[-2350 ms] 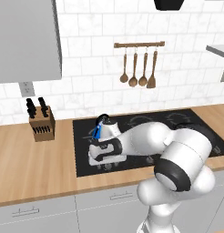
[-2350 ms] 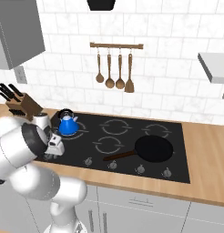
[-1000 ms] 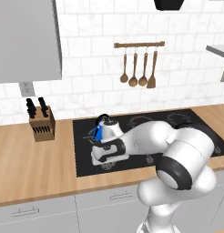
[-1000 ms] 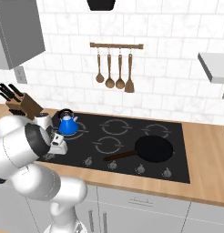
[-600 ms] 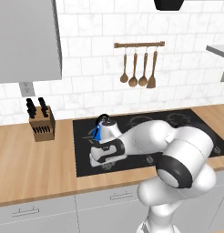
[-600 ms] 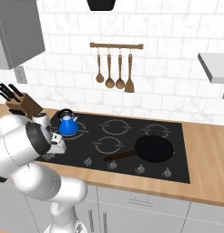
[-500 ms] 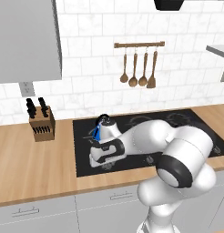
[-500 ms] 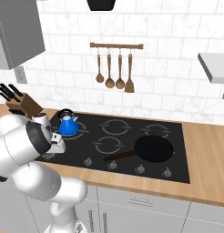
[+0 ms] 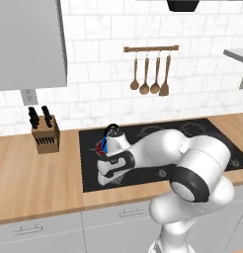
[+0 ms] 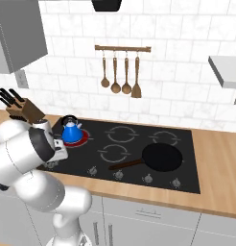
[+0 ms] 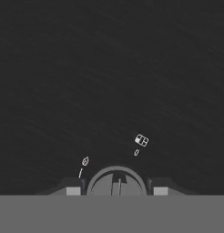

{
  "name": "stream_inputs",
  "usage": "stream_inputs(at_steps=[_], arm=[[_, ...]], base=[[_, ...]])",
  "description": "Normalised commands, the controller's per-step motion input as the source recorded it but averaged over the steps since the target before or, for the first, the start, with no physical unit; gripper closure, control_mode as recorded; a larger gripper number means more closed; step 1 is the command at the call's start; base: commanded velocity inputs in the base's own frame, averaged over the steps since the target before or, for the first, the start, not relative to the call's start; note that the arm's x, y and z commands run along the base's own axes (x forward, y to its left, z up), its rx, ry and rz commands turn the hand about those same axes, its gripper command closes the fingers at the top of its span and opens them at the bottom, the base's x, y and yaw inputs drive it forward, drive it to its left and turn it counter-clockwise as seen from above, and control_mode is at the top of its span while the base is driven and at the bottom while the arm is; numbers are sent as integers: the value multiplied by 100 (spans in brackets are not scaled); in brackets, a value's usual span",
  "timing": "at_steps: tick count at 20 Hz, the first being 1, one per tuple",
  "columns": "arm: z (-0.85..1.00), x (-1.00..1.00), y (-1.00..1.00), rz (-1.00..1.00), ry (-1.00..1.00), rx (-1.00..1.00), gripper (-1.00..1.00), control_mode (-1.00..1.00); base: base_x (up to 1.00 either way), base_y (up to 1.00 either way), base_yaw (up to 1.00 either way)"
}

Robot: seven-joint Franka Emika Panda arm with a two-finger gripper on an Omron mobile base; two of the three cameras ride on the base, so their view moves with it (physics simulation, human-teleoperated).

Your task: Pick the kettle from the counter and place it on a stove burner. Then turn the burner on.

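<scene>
Nearest, the gripper (image 11: 116,184) sits low over the front edge of the black cooktop (image 10: 187,144), its jaws apart on either side of a round grey control knob (image 11: 116,181), evidently placed to turn it. Whether they touch the knob cannot be told. Just beyond, the kettle (image 10: 71,132) stands upright on the stove burner (image 10: 81,139), which glows red beneath it; placement looks complete. Farther along the surface (image 9: 24,183) stands a knife block (image 9: 45,133).

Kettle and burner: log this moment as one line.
kettle: on stove burner, glowing red | gripper: around knob, state unclear | pan: front right ring
</scene>
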Motion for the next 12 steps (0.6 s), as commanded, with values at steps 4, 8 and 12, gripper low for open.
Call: stream_inputs(at_steps=[4, 8, 12], arm=[[-19, 0, -2, 32, 0, 0, 100, -100], [-19, 0, 0, 32, 0, 0, 100, -100], [-17, 0, 0, 31, 0, 0, 100, -100]], base=[[0, 0, 0], [0, 0, 0], [0, 0, 0]])
